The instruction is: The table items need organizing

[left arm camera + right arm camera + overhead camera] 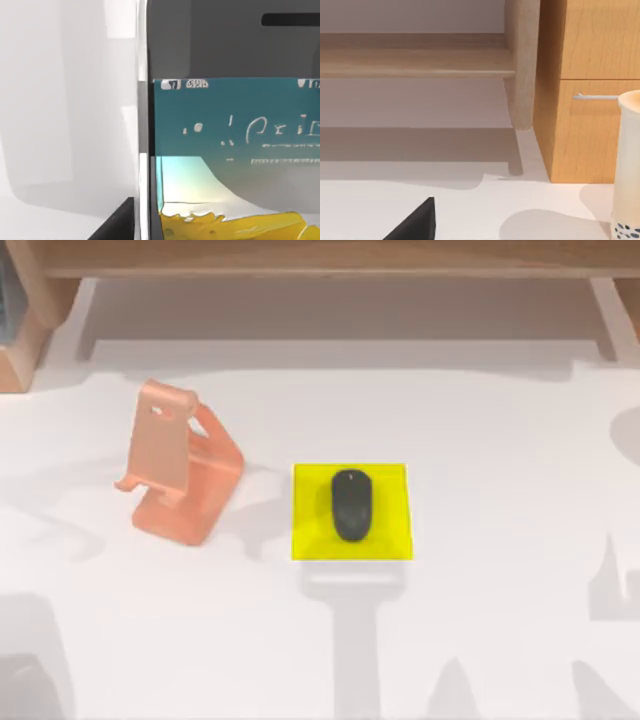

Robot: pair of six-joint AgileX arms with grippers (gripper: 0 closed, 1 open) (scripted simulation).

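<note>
Centrally, the dark oval mouse [351,504] lies on the yellow pad [310,540]; either tool's state: cannot tell.

**Soft, even light with pale shadows**

The table [480,440] is brightly and evenly lit. Faint grey arm-shaped shadows lie along its near edge, and the stand [180,465] throws a soft one. Close up, the smartphone [235,150] looks hazy, its screen text smeared. A cup [627,165] casts a rounded shadow.
</note>
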